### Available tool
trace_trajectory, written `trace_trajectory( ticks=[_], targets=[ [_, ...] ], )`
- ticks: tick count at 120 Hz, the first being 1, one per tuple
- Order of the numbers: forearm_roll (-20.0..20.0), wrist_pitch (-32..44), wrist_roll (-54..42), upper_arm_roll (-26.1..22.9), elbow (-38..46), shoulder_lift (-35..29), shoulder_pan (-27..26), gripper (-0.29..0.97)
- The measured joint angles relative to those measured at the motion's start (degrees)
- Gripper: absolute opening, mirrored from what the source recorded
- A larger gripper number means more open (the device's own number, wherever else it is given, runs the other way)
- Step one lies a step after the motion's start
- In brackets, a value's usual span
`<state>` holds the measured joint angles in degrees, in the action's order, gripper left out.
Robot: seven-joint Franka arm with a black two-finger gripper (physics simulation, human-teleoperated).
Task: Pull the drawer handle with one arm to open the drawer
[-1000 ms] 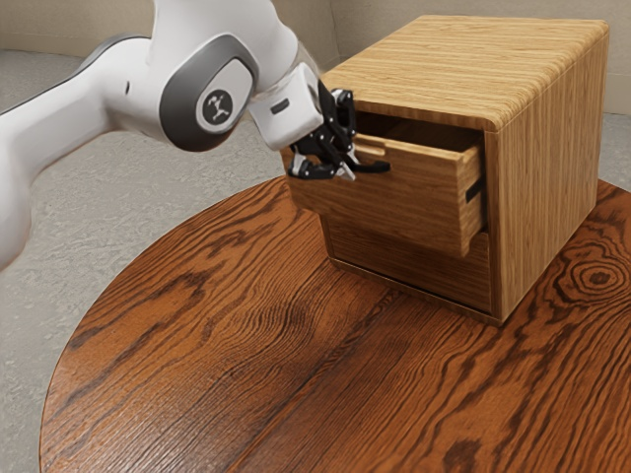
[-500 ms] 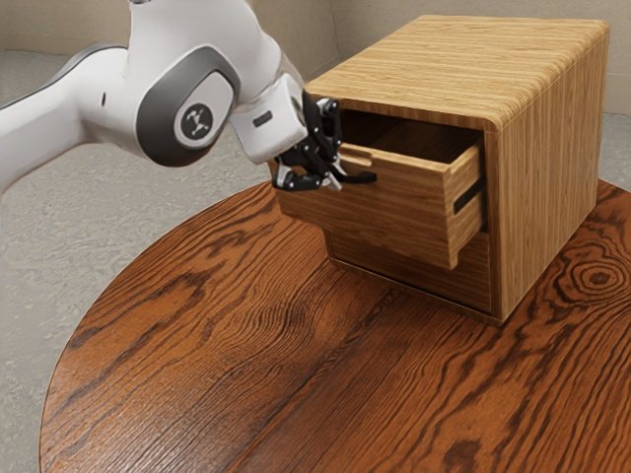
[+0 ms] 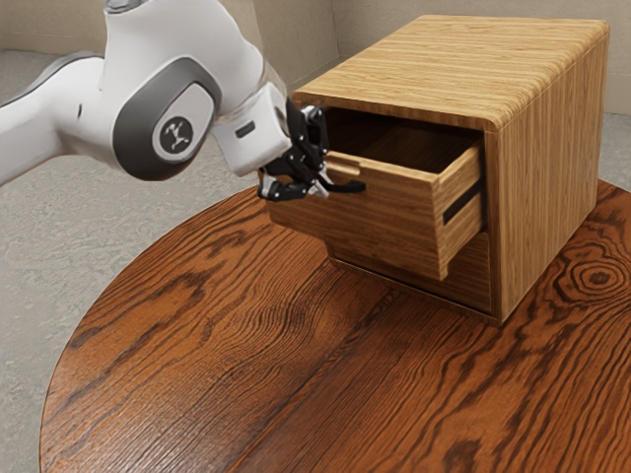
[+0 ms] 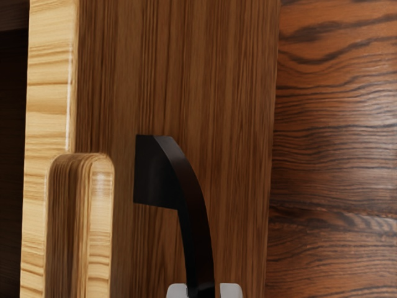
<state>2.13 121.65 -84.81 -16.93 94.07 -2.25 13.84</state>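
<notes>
Pale striped wood for the cabinet (image 3: 542,148), dark red-brown grain for the round table (image 3: 246,374) under it. Upper drawer (image 3: 385,212) drawn partly out of the cabinet toward the exterior view's left, its hollow inside open to sight, its rear part inside the box. Gripper (image 3: 325,175) right at the handle (image 3: 345,164), a short black curved bar on the drawer front. Not possible to tell whether clenched on this bar or only hooked around it. In the wrist view, handle (image 4: 80,223) close before the hand, with the drawer front behind it.

Judged as well into the pull, not yet at full opening.

Possible troubles from here:
- Slipping off the handle, in case of a loose hold or a pull at some angle to the bar. Short handle, so little margin.
- Jamming, in case of a pull sideways or upward instead of straight along the runners; then a skewed drawer binding against the cabinet walls.
- Dragging the whole cabinet over the smooth table, with the drawer at its stop or jammed and the arm (image 3: 168,128) pulling further. No fixing to the table to be seen.
- Drawing the drawer out completely, in case of no stop; then a tip downward, carried by the handle alone.

Safest, probably: to pull straight and slowly, and to stop before the rear edge leaves the box.
</notes>
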Motion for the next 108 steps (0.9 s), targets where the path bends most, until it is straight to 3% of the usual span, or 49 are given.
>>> trace_trajectory(
  ticks=[108],
  targets=[
    [-1.38, 1.69, 0.03, 0.37, 9.12, -7.97, 0.3, -0.09]
  ],
)
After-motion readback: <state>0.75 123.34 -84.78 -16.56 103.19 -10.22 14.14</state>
